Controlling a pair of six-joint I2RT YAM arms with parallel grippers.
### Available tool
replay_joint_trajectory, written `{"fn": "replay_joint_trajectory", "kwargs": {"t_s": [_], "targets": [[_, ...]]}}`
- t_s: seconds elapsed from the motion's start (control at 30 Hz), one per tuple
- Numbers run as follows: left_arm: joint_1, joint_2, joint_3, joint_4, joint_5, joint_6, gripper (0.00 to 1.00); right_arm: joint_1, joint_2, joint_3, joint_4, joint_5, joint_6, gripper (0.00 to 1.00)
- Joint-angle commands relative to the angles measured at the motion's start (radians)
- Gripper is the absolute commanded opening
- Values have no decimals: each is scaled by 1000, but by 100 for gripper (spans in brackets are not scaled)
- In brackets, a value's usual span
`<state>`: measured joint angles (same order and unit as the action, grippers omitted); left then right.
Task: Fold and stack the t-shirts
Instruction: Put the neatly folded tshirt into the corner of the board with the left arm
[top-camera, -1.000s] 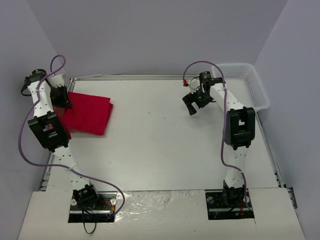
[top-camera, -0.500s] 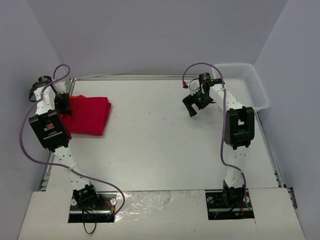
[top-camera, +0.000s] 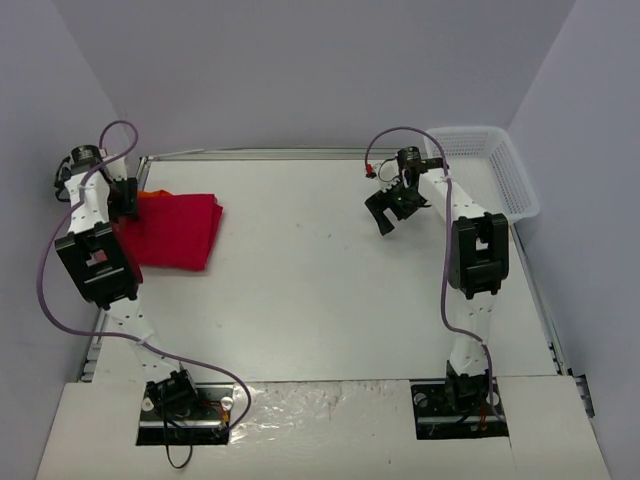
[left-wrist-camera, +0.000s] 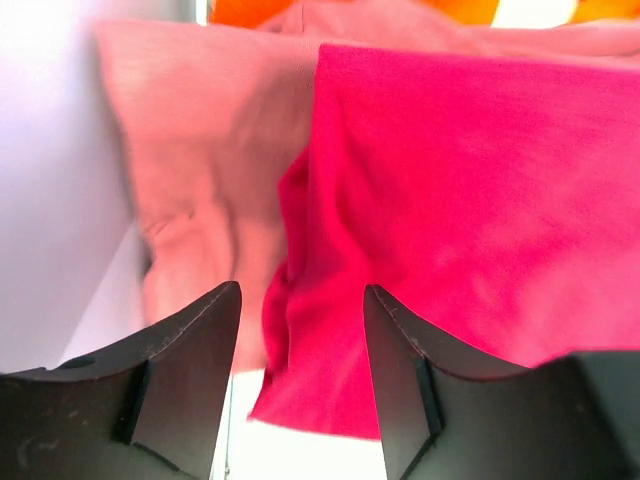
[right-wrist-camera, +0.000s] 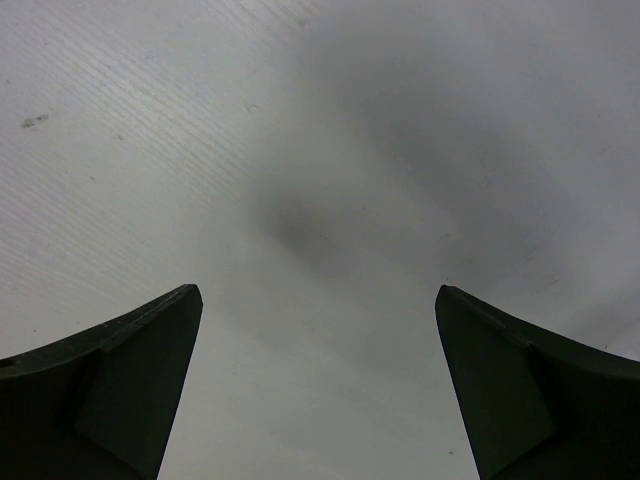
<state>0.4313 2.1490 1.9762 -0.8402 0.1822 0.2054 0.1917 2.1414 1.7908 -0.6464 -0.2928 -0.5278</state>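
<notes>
A folded bright red t-shirt (top-camera: 178, 230) lies at the table's far left, with a sliver of an orange t-shirt (top-camera: 152, 194) showing at its back edge. The left wrist view shows the red t-shirt (left-wrist-camera: 470, 200) on top of a salmon pink t-shirt (left-wrist-camera: 200, 150), with the orange t-shirt (left-wrist-camera: 250, 10) beyond. My left gripper (top-camera: 125, 205) hovers over the stack's left edge; its jaws (left-wrist-camera: 302, 290) stand apart, open, and the red cloth's corner lies loose below the gap. My right gripper (top-camera: 386, 214) hangs wide open (right-wrist-camera: 318, 290) over bare table.
A white mesh basket (top-camera: 492, 165) stands at the back right corner. The table's left rail (top-camera: 95, 335) runs close beside the shirt stack. The grey wall rises just left of the left arm.
My left gripper has opened and let go of the red t-shirt, which now lies flat on the stack. The left wrist shifted slightly back. The right arm has not moved.
</notes>
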Motion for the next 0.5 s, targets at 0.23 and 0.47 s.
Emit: {"fn": "replay_joint_trajectory", "kwargs": {"t_s": [0.23,0.47], "targets": [[-63,-580,-66,24,266,-67,57,3,-198,-10,-39,-6,12,100],[-340,-897,-543,323,122,-116,72,-26,-437,-122,77,-34,78,100]]}}
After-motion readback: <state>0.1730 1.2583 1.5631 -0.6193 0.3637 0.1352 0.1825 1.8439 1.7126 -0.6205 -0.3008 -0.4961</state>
